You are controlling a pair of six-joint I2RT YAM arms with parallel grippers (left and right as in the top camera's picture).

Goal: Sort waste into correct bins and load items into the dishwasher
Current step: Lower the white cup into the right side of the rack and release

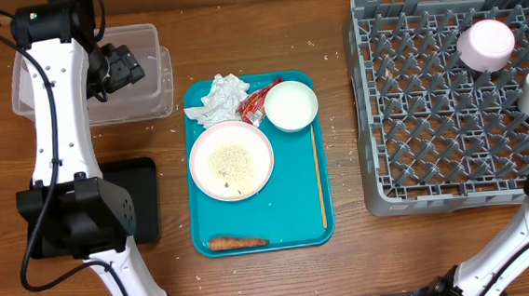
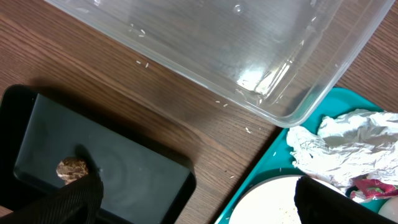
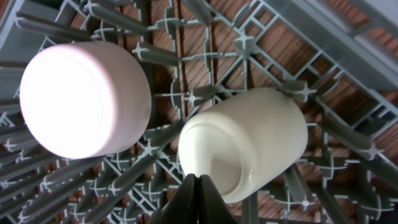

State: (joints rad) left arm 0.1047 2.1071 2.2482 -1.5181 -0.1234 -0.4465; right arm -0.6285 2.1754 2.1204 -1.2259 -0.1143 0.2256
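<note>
Wooden table (image 1: 347,254), bare strip between teal tray (image 1: 297,178) and grey rack (image 1: 417,193).

Upright pegs (image 1: 431,127) crowd the rack (image 1: 363,113); table (image 1: 337,87) seemingly open.

No word, number or brand can be read in any view. The red wrapper (image 1: 260,103) on the teal tray (image 1: 296,192) shows pale patches that may be print. They are too small to make out from overhead, and the wrapper is mostly cut off in the left wrist view.
</note>
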